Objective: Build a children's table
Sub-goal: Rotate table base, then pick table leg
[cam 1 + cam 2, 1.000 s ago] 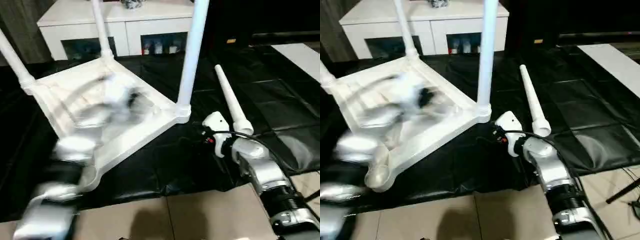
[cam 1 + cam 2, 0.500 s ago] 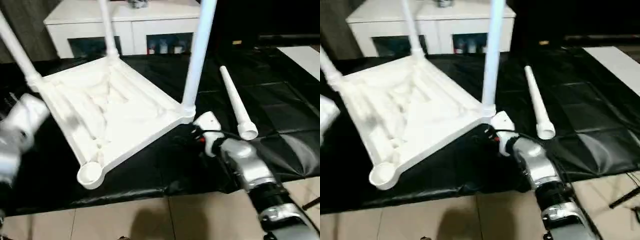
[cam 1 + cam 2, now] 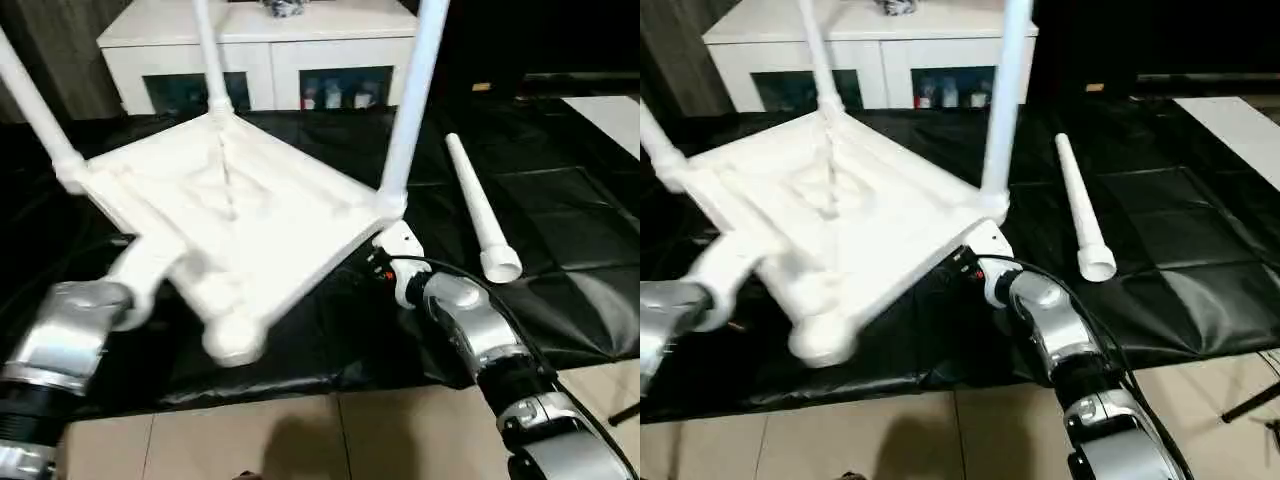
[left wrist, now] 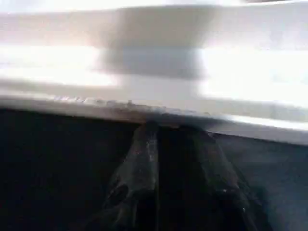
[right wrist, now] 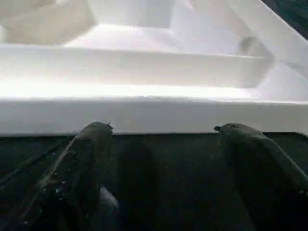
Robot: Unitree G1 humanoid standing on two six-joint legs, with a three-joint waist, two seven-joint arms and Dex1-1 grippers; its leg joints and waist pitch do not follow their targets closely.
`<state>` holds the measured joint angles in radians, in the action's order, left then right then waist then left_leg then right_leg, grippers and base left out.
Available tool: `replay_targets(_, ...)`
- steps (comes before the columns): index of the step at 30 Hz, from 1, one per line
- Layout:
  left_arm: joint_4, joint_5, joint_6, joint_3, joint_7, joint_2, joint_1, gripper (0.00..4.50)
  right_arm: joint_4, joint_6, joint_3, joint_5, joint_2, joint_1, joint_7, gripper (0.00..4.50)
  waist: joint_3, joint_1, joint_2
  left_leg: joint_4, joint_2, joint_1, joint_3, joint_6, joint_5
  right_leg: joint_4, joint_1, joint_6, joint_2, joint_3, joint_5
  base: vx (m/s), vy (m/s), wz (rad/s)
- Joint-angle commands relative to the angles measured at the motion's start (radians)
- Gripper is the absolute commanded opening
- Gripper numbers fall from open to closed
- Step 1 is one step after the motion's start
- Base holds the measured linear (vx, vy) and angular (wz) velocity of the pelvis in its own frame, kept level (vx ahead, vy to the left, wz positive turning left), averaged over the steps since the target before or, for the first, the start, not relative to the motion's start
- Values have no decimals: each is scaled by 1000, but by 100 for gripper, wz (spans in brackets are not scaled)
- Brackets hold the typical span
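Left end effector (image 4: pixel 166 144) swung to table (image 3: pixel 250 210) edge, fingers together; right end effector (image 5: pixel 163 144) apart.

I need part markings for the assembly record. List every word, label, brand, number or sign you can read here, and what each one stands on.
Nothing here can be read.
The upturned white plastic table top, its three fitted white tube legs and the loose white tapered leg on the black floor sheet: no markings seen.
The small bottles behind the white cabinet's dark glass doors: any labels are too small and blurred to read.
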<state>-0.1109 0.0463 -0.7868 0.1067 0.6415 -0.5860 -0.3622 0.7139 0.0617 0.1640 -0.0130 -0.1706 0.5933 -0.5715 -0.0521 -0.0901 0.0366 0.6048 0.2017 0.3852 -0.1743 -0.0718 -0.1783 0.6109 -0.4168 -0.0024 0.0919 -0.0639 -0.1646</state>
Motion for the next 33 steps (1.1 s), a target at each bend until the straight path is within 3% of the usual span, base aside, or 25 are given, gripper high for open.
replay_targets(1, 50, -24, -8, 34, 24, 18, -12, 102, 14, -9, -6, -9, -1, 13, 10, 385, 69, 9, 7, -81, 18, -23, 2, -7, -266, -62, 44, -234, 38, 36, -185, 0, 0, 0)
replay_targets(3, 72, -26, -17, 61, 27, 39, -16, 102, 15, -11, -7, -7, 0, 13, 11, 385, 70, 9, 4, -80, 16, -19, 2, -5, -259, -61, 47, -228, 38, 36, -181, 0, 0, 0)
replay_targets(4, 82, -30, -13, 75, 32, 53, -21, 102, 11, -13, -7, -8, -1, 10, 12, 385, 70, 12, 10, -81, 17, -20, 3, -5, -259, -63, 46, -224, 37, 35, -181, 0, 0, 0)
replay_targets(6, 91, -36, -15, 86, 30, 75, -27, 102, 5, -14, -8, -9, -5, 6, 14, 385, 71, 14, 5, -79, 14, -16, 3, -3, -245, -61, 51, -225, 37, 35, -168, 0, 0, 0)
replay_targets(7, 100, -39, -17, 98, 31, 92, -35, 102, 0, -14, -10, -9, -10, 5, 15, 385, 71, 14, 11, -78, 14, -18, 3, -2, -244, -61, 50, -226, 37, 35, -170, 0, 0, 0)
replay_targets(10, 109, -40, -12, 123, 27, 134, -50, 102, -17, -16, -22, -13, -34, 5, 27, 385, 71, 12, 8, -77, 15, -21, 1, 0, -253, -64, 49, -226, 35, 34, -178, 0, 0, 0)
replay_targets(11, 92, -27, 10, 134, 9, 155, -60, 102, -30, -7, -36, -12, -51, 9, 39, 385, 71, 10, 13, -77, 15, -22, 2, -1, -251, -65, 48, -224, 35, 34, -179, 0, 0, 0)
replay_targets(13, 57, -9, 54, 147, -21, 182, -74, 102, -45, 12, -58, -10, -75, 18, 57, 385, 71, 9, 6, -76, 14, -20, 1, 2, -251, -67, 50, -220, 33, 34, -175, 0, 0, 0)
replay_targets(14, 44, -3, 72, 149, -32, 192, -79, 102, -49, 21, -66, -9, -83, 22, 65, 385, 71, 10, 10, -76, 13, -18, 2, 1, -248, -65, 53, -217, 34, 33, -175, 0, 0, 0)
replay_targets(16, 3, -10, 121, 136, -65, 234, -94, 102, -52, 52, -89, -7, -104, 39, 94, 385, 73, 13, 6, -73, 10, -18, 1, 2, -235, -66, 54, -213, 31, 33, -165, 0, 0, 0)
replay_targets(17, -33, -1, 169, 134, -91, 252, -106, 102, -47, 76, -101, -20, -121, 56, 132, 385, 74, 13, 12, -72, 10, -16, 2, 1, -232, -65, 56, -214, 33, 32, -162, 0, 0, 0)
replay_targets(19, -63, 9, 209, 135, -113, 266, -117, 102, -41, 97, -110, -27, -135, 72, 162, 385, 75, 18, 7, -69, 6, -17, 1, 1, -227, -68, 56, -211, 29, 31, -160, 0, 0, 0)
replay_targets(25, -33, -13, 273, 118, -111, 290, -137, 102, 58, 261, -195, -5, -190, 187, 299, 385, 80, 32, 2, -63, 6, -11, 0, 21, -169, -58, 64, -245, 30, 28, -95, 0, 0, 0)
replay_targets(27, -14, -25, 280, 115, -94, 287, -134, 107, 85, 279, -215, 11, -198, 209, 309, 411, 80, 34, 1, -61, 7, -12, -2, 31, -167, -58, 63, -252, 32, 28, -97, 0, 0, 0)
replay_targets(29, 63, -81, 311, 110, -4, 270, -121, 107, 225, 328, -241, 16, -238, 304, 360, 421, 82, 37, -7, -60, 6, -10, -2, 32, -159, -55, 63, -261, 33, 26, -104, 0, 0, 0)
replay_targets(31, 112, -119, 324, 117, 58, 254, -114, 107, 326, 369, -243, 6, -262, 369, 375, 441, 75, 39, -3, -60, 7, -11, -5, 26, -189, -58, 57, -268, 29, 26, -135, 0, 0, 0)
replay_targets(33, 123, -127, 324, 122, 71, 248, -113, 107, 351, 382, -239, 1, -267, 384, 367, 441, 73, 39, -2, -60, 7, -12, -6, 21, -213, -59, 56, -260, 30, 25, -158, 0, 0, 0)
